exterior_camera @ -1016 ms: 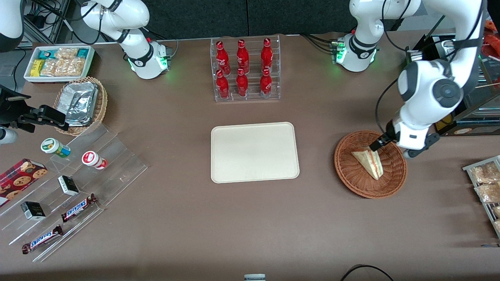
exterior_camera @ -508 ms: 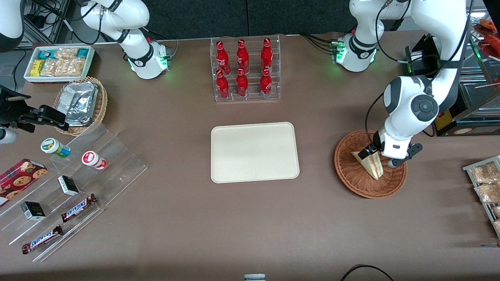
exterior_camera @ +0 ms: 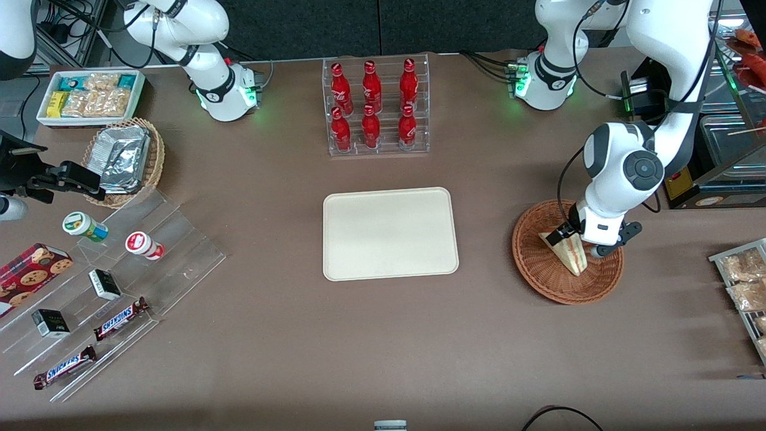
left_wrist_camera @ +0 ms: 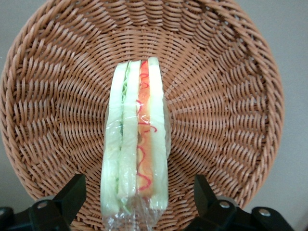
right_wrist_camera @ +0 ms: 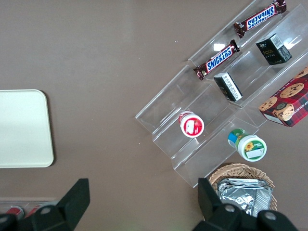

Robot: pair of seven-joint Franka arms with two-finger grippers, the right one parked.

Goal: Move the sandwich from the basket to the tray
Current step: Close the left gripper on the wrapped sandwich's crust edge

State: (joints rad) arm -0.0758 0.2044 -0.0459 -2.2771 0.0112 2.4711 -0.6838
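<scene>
From the front, the gripper (exterior_camera: pixel 578 240) is seen still above the basket (exterior_camera: pixel 538 266), its fingers spread apart on either side of the sandwich (exterior_camera: pixel 567 253), nothing clamped yet. The tray (exterior_camera: pixel 389 233) is left bare, well away toward the parked arm's end. Compared with a second ago, the gripper has been brought down and over the wedge.

At the left wrist, the sandwich (left_wrist_camera: pixel 137 149) is framed between both fingers (left_wrist_camera: pixel 72 195), not visibly squeezed. Grasp, lift and transfer are all left.
</scene>
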